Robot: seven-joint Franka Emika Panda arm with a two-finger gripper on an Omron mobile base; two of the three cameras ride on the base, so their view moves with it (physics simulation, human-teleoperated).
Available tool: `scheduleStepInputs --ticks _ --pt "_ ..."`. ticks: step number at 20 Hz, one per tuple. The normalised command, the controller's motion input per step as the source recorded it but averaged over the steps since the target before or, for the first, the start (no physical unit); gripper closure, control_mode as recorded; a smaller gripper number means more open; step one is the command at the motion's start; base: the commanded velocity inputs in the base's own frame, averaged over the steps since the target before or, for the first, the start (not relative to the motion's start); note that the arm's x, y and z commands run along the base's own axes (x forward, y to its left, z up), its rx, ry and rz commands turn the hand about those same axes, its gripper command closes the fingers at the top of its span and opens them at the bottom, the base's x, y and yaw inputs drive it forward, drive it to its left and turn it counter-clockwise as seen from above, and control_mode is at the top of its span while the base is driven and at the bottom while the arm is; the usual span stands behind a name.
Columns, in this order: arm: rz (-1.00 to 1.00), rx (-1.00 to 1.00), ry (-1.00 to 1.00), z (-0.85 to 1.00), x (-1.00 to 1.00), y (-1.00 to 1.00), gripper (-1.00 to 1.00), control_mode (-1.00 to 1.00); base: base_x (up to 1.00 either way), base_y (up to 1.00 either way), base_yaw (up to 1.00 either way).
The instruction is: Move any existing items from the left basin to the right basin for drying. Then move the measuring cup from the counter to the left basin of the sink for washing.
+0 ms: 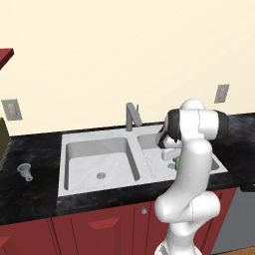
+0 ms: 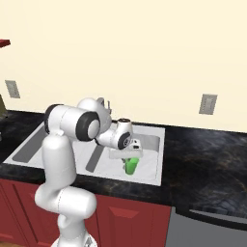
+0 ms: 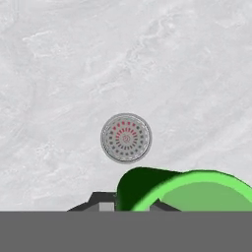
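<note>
Here the gripper (image 2: 131, 158) sits low over the right basin (image 2: 150, 144) of the sink (image 1: 69, 187), with the green tumbler (image 2: 130, 165) directly under it; the tumbler stands upright, its long axis vertical and in line with the gripper's own reach, so the two are stacked, not side by side; in the left base view only a sliver of green (image 1: 177, 163) shows past the white forearm. From the hand view the tumbler's rim (image 3: 197, 189) curves across the bottom edge, right beside the finger tips, with the basin's round drain (image 3: 126, 138) just beyond it on the pale floor; the jaws look almost pressed together on the rim wall, pinching the tumbler, though whether its base already rests on the basin floor I cannot tell. The left basin (image 1: 99, 159) lies bare; so, as I judge it, the first half of the task is nearly finished and what remains is a release straight down. The measuring cup (image 1: 25, 171) stands upright on the countertop (image 1: 30, 191), well apart to the far left, beyond the left basin; the next reach will have to cross the whole sink leftward.
</note>
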Motion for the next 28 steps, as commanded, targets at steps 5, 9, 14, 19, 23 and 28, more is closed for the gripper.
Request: scheduleStepInputs --ticks 5,9,14,19,23,28 --pt "0.02 0.01 0.0 -0.18 0.13 0.0 1.0 -1.0 0.0 0.0 0.0" --pt "0.02 0.0 0.0 -0.15 0.0 -0.01 -1.0 -1.0 0.0 0.0 0.0" --pt "0.0 0.0 -0.03 -0.01 -0.03 -0.03 -1.0 -1.0 0.0 0.0 0.0" --pt "0.0 0.0 -0.02 0.13 -0.01 0.0 -1.0 -1.0 0.0 0.0 0.0" --pt "0.0 0.0 0.0 0.29 0.0 0.0 -1.0 -1.0 0.0 0.0 0.0" --pt "0.0 0.0 0.0 0.34 -0.02 0.0 -1.0 -1.0 0.0 0.0 0.0"
